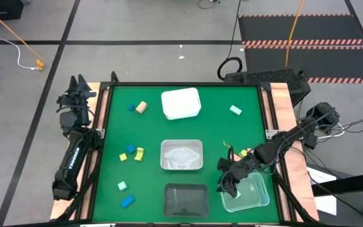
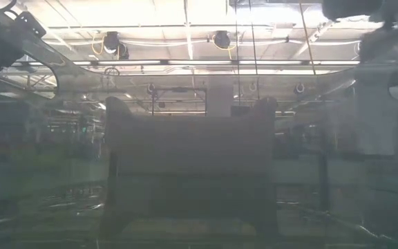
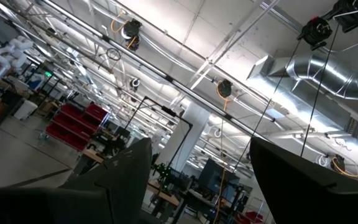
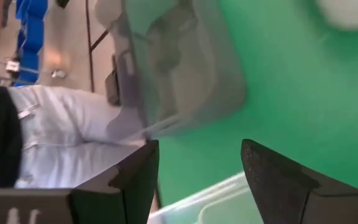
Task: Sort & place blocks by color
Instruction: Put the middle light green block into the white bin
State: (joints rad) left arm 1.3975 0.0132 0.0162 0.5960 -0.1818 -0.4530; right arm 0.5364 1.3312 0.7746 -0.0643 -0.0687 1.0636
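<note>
**Risk: tub knock near right gripper**

High view: right gripper (image 1: 227,180) over clear tub (image 1: 251,197), near edge; blocks lie loose on mat, e.g. blue block (image 1: 127,201), mint block (image 1: 235,110). Left gripper (image 1: 78,88) parked off-table.

Low view: hazy, nothing usable.

Left wrist: fingers apart, empty.

Right wrist: fingers apart, nothing betw. them; person close behind table. Low swing could shunt tub.
</note>
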